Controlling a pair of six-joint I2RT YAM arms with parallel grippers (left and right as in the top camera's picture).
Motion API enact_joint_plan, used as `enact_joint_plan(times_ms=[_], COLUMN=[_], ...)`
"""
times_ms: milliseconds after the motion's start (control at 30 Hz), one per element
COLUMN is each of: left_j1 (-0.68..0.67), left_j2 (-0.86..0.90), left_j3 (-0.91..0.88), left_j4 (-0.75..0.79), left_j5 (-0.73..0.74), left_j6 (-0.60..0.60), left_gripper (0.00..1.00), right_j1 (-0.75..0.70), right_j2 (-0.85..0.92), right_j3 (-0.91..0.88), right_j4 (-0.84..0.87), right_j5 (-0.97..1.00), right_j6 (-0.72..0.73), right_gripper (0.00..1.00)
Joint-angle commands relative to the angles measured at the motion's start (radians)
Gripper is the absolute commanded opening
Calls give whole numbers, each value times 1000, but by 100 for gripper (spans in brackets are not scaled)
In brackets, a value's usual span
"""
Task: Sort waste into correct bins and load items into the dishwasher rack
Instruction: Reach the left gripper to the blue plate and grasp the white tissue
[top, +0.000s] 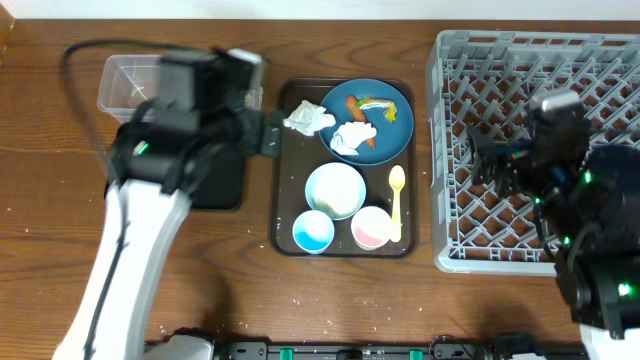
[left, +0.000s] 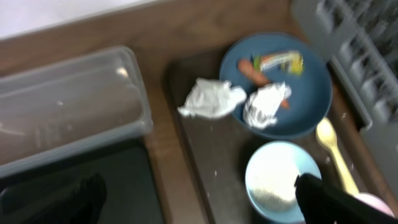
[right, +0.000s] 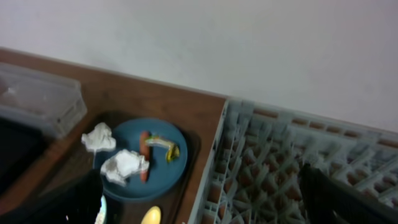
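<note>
A dark-blue plate (top: 390, 135) on the brown serving tray (top: 290, 215) carries a crumpled napkin (top: 352, 137), a carrot (top: 352, 103) and a green-yellow wrapper (top: 380, 105). Another napkin (top: 308, 120) lies beside the plate. In front stand the pale blue bowl (top: 335, 190) holding rice, a blue cup (top: 313, 232), a pink cup (top: 371, 228) and the yellow spoon (top: 397, 200). My left gripper (top: 270, 135) hovers open over the tray's left edge, fingers (left: 329, 199) wide apart. Above the grey dishwasher rack (top: 600, 60), my right gripper (top: 490, 160) is open and holds nothing.
A clear plastic tub (top: 125, 85) stands at the back left, with a shallow black tray (top: 220, 190) in front of it, partly under my left arm. Loose white grains dot the wood near the table's front edge (top: 300, 300).
</note>
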Motion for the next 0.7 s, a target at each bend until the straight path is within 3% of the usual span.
enact_joint_plan(times_ms=[0, 133, 367, 667], left_j1=[-94, -205, -299, -317], left_j2=[105, 201, 348, 715], left_j3=[71, 74, 90, 581], left_j4=[-52, -15, 171, -42], left_j5=[-165, -207, -116, -124], left_j6=[37, 39, 35, 68], left_gripper=[99, 99, 99, 98], right_j1=[-6, -6, -6, -6], right_j2=[56, 85, 80, 51], right_j3=[60, 58, 59, 59], right_j4=[-33, -50, -52, -75], right_j5=[-17, -37, -74, -74], right_j6=[-10, -9, -9, -9], right_gripper=[99, 99, 99, 99])
